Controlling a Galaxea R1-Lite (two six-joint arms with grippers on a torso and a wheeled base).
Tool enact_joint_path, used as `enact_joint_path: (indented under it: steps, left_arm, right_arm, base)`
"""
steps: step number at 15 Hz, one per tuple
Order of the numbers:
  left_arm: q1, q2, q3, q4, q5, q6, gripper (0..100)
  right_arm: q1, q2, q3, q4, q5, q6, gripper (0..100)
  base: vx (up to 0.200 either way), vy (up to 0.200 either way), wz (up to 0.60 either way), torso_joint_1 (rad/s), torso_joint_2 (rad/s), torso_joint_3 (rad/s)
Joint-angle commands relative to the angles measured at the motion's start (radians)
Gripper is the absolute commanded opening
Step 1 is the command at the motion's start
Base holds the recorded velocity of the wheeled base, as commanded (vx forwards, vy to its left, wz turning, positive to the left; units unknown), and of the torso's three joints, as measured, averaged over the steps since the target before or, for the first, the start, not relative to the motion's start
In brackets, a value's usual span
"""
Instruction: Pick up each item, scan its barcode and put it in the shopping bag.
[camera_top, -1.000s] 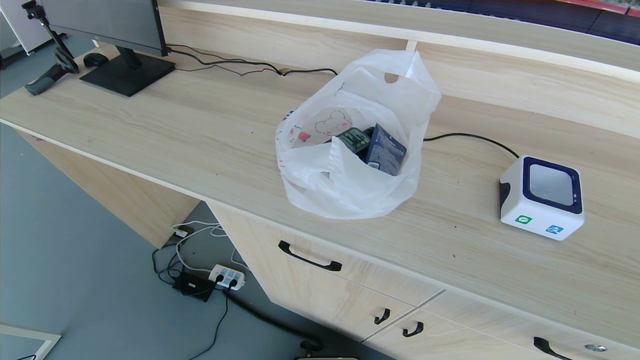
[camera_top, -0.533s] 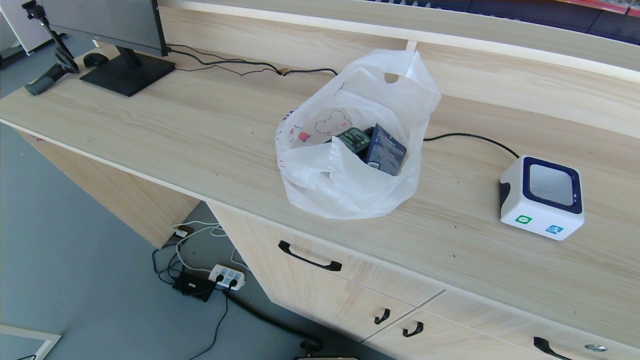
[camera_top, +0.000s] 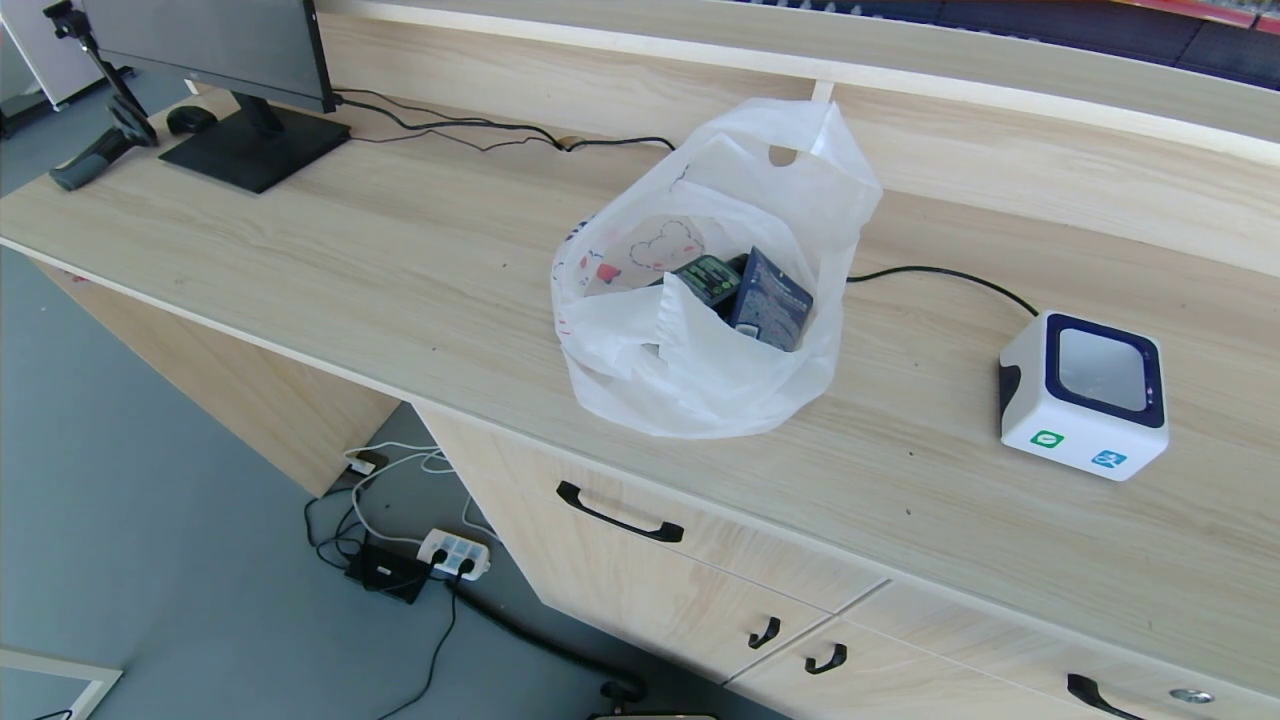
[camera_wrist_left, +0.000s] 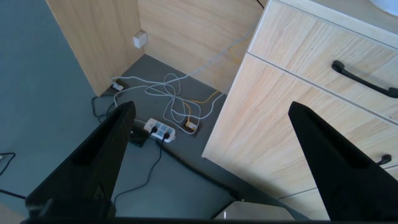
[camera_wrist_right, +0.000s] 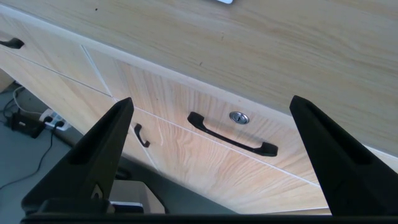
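Observation:
A white plastic shopping bag (camera_top: 700, 290) stands open in the middle of the wooden counter (camera_top: 400, 270). Inside it lean a dark blue box (camera_top: 772, 300) and a dark item with a green label (camera_top: 706, 279). A white barcode scanner (camera_top: 1085, 393) with a dark-framed window sits to the bag's right, its cable running back along the counter. My left gripper (camera_wrist_left: 208, 134) hangs open below counter height, in front of the drawers and over the floor. My right gripper (camera_wrist_right: 211, 134) is open too, held low by the counter's front edge and a drawer with a lock (camera_wrist_right: 239, 117).
A monitor (camera_top: 225, 70) on a black stand, a mouse (camera_top: 190, 119) and a handheld grip (camera_top: 95, 150) occupy the counter's far left. A raised wooden ledge (camera_top: 900, 70) runs along the back. A power strip (camera_top: 455, 553) and cables lie on the floor below.

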Motion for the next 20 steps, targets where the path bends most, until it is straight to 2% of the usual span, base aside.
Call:
enact_joint_path:
  steps: [1,20]
  left_arm:
    - [0.000,0.000,0.000,0.000,0.000,0.000,100]
    - [0.000,0.000,0.000,0.000,0.000,0.000,100]
  right_arm:
    - [0.000,0.001,-0.001,-0.001,0.000,-0.001,100]
    - [0.000,0.001,-0.001,-0.001,0.000,0.002,100]
  base:
    - [0.000,0.000,0.00,0.000,0.00,0.000]
    - [0.000,0.000,0.00,0.000,0.00,0.000]
